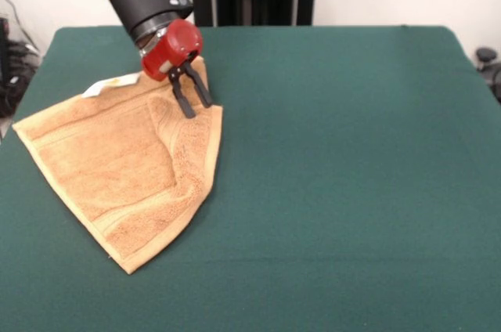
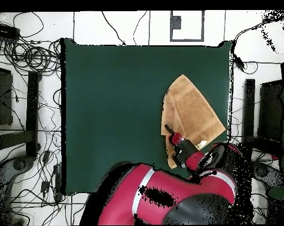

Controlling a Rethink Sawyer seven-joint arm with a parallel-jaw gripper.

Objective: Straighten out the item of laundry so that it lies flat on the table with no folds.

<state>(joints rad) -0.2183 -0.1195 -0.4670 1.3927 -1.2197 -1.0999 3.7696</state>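
Spreading leftward and forward from the claw, the golden-tan terry towel (image 1: 121,171) is lying on the dark green felt table (image 1: 352,175) (one side doubled over), while the red-and-black claw (image 1: 194,102) is hovering narrowly parted at its edge, gripping nothing.

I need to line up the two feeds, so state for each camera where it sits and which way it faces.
Front view: sits across the table, level-high, facing the arm; shows the red wrist and the gripper, open, over the towel.
Overhead view: above the table, looking straight down; shows the arm's red body and the gripper.
Shared: towel, table, gripper; sides are reversed between them.
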